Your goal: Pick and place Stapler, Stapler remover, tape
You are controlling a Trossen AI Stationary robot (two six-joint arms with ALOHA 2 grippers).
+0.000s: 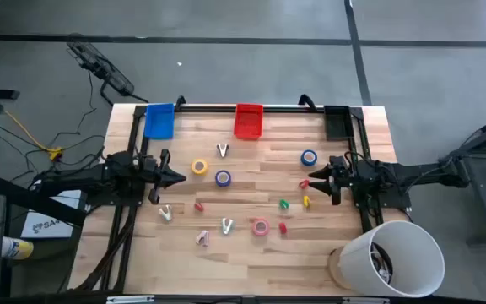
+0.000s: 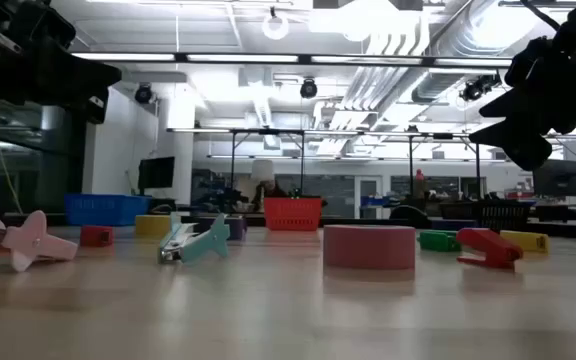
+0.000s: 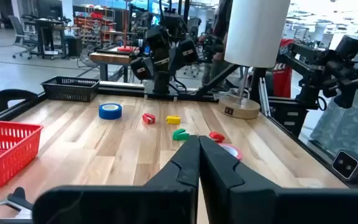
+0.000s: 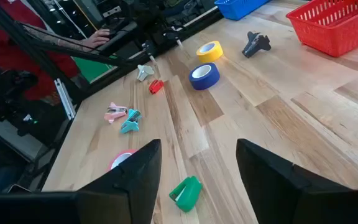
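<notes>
On the wooden table lie ring-shaped tape rolls: yellow [image 1: 199,166], blue [image 1: 223,177], a second blue [image 1: 309,157] and pink [image 1: 261,226]. Small staplers are scattered between them: green [image 4: 186,191], yellow [image 1: 306,201] and red [image 1: 199,205]. Claw-shaped stapler removers lie about too: dark [image 1: 222,150], teal [image 1: 227,225] and pink [image 1: 202,239]. My left gripper [image 1: 175,177] hovers shut at the table's left side, left of the yellow roll. My right gripper [image 4: 197,152] hovers open at the right side, above a red stapler, with nothing between its fingers.
A blue basket [image 1: 159,121], a red basket [image 1: 249,121] and a black basket [image 1: 337,122] stand along the far edge. A white cylinder on a round base [image 1: 395,253] stands at the near right corner. A person's hand [image 4: 98,38] shows beyond the table's left side.
</notes>
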